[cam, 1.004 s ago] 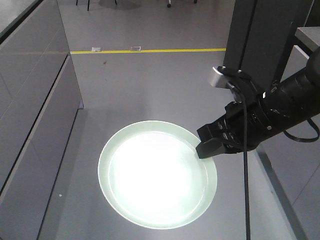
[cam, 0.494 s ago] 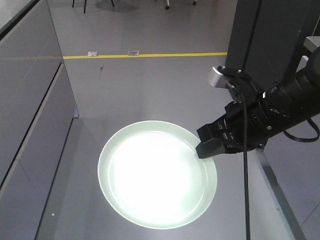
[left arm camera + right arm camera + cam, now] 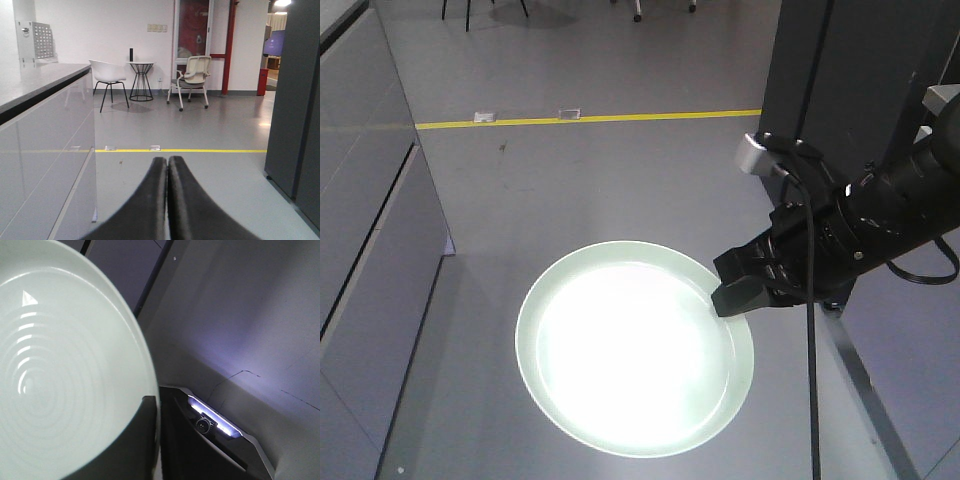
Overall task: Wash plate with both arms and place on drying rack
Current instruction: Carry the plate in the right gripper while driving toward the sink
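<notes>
- The plate [image 3: 630, 350] is gripped by the right gripper [image 3: 730, 283]. Its right rim is pinched between the two black fingers, which are clenched on it.
- From the fingers, the plate spreads out to the left. It is held in the air over the grey floor [image 3: 620, 190], hollow face up toward the front-facing camera, with strong glare across the middle.
- In the right wrist view, one dark finger [image 3: 132, 445] is seen lying on the inner face of the plate [image 3: 60, 365], right at the rim. The opposite finger is seen just right of the rim.
- The right arm [image 3: 890, 210] is seen running back and to the right from the fingers. A black cable [image 3: 810, 340] hangs just behind them, and a small grey camera module [image 3: 755, 155] sits above.
- The left gripper [image 3: 167, 161] is seen clenched. Its fingers [image 3: 145, 210] are pressed together along their length, with nothing seen between them.
- Ahead of the left fingers, a yellow line [image 3: 180, 150] is seen crossing the floor. Far beyond it stand a white chair [image 3: 107, 75], a small round table [image 3: 141, 75] and a mesh office chair [image 3: 194, 75].
- A pale cabinet [image 3: 40, 140] is seen left of the left fingers, and a dark column [image 3: 292, 100] on their right.
- The plate is well apart from the left fingers, in none of that view.
</notes>
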Robot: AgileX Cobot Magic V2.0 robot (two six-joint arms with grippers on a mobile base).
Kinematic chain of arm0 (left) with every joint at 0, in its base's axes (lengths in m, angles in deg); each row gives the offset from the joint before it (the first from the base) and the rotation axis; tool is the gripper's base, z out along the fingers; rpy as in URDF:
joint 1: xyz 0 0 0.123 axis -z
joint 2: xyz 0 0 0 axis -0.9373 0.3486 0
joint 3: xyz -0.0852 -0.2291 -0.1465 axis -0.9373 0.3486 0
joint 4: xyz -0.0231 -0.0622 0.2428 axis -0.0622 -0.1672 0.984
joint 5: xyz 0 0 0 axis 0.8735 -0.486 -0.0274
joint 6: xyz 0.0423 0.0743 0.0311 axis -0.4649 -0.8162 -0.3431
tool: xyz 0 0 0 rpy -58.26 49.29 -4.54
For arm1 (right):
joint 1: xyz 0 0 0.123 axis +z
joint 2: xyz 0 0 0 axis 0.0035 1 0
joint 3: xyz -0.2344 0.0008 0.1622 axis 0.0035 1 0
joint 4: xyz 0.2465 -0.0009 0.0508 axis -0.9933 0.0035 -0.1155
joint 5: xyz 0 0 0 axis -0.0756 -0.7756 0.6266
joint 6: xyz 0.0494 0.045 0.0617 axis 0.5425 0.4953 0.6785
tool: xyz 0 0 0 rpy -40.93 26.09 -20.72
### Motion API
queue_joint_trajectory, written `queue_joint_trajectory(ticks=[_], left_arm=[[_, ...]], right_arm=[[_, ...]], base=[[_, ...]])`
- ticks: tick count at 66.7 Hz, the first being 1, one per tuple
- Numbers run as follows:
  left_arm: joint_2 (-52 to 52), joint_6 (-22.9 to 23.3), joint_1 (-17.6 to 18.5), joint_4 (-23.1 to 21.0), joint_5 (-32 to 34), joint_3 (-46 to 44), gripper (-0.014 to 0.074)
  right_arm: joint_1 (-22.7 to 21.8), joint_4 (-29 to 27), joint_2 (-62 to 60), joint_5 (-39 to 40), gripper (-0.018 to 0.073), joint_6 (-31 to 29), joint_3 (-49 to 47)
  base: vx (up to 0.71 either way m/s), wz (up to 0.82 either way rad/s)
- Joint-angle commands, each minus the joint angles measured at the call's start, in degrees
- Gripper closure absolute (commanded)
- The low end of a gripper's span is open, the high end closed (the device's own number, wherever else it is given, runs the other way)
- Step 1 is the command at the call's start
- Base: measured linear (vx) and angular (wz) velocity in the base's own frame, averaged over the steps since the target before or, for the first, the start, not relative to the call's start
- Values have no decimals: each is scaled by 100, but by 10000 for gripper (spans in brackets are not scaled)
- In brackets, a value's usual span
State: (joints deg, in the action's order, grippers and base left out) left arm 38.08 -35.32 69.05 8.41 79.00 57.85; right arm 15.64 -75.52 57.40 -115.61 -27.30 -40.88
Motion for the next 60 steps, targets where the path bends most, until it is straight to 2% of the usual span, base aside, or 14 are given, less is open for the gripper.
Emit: queue_joint_trajectory(ticks=[1,60], left_arm=[[-73,10,22,-55,421,-161,603],[-73,10,22,-55,421,-161,603]], right_arm=[[-14,-243,-223,84,568,-60,-152],[-14,-243,-223,84,568,-60,-152]], base=[[17,-12],[12,-24]])
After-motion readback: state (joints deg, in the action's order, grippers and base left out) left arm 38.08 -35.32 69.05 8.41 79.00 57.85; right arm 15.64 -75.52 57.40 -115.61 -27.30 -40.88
